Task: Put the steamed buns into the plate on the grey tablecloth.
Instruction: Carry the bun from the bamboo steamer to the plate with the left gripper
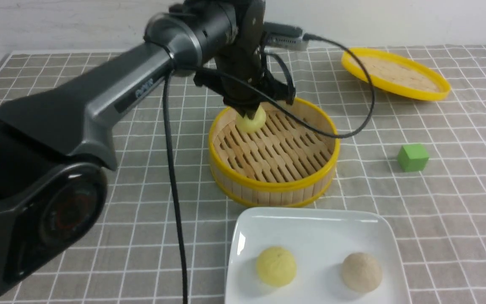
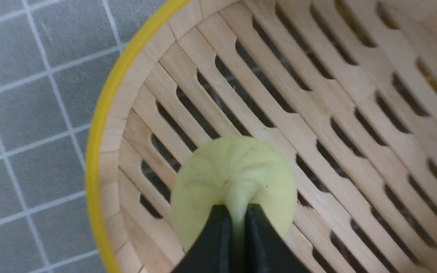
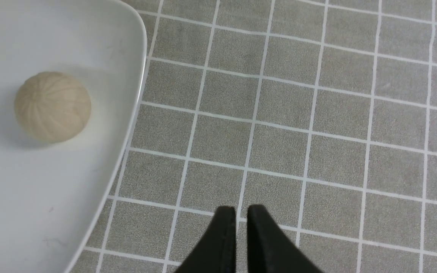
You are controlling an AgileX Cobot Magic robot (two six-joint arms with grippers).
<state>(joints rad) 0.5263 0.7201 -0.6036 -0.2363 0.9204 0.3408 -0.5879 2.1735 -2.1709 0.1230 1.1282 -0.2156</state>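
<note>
Pinching the top of one pale yellow bun (image 2: 237, 163), the left gripper (image 2: 237, 214) has its fingertips closed on a raised fold of dough. In the front view, the arm and its black cable hide part of this bun and of the round bamboo steamer (image 1: 274, 179) in which it sits. The arm carries white letters, of which I can read only "PiPER". Two more buns, one yellow (image 1: 276, 267) and one beige (image 1: 361, 272), lie apart on the single white plate (image 1: 310, 223), whose near edge is cut off. The right gripper (image 3: 242, 216) has a narrow gap between its tips, with nothing held, above the grey tablecloth (image 3: 279, 151). Farther away are one green cube (image 1: 413, 158) and one yellow-rimmed lid (image 1: 395, 74).
</note>
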